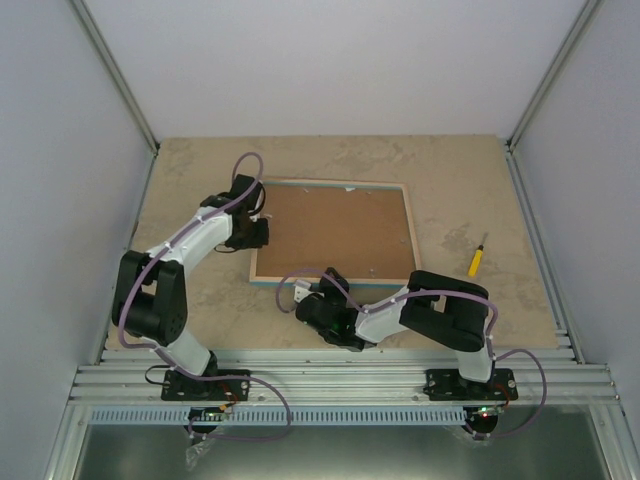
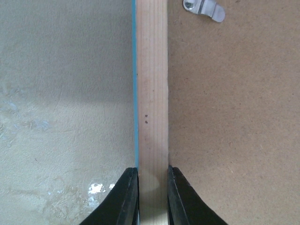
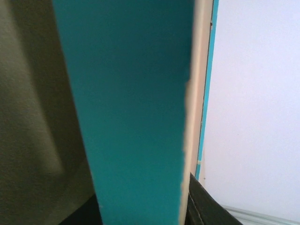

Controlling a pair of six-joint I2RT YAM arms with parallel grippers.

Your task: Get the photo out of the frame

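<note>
A large picture frame (image 1: 335,230) lies face down on a beige table (image 1: 450,180), its brown backing board (image 2: 234,117) facing up. The photo cannot be seen in any view; it is presumably still inside, under the board. The left gripper (image 2: 152,197) is at the frame's left side. Its two black fingers (image 2: 180,199) are clenched on the pale wood rim (image 2: 152,93), one on the outer turquoise edge and one on the board side. The right gripper (image 1: 308,300) is at the near edge, near its middle. Its wrist view is filled by a close, blurred turquoise surface with a dark finger pressed to either side, so it appears clamped on the frame too. Whether that edge is raised off the table cannot be told. A small metal clip (image 2: 204,8) sits on the board near the rim, and a yellow screwdriver (image 1: 478,258) lies well apart on the right. The task looks to be at an early step, with the frame held and the back not yet opened. The next move probably calls for one gripper to let go, turn the clips aside and lift out the board while the other steadies the frame.
</note>
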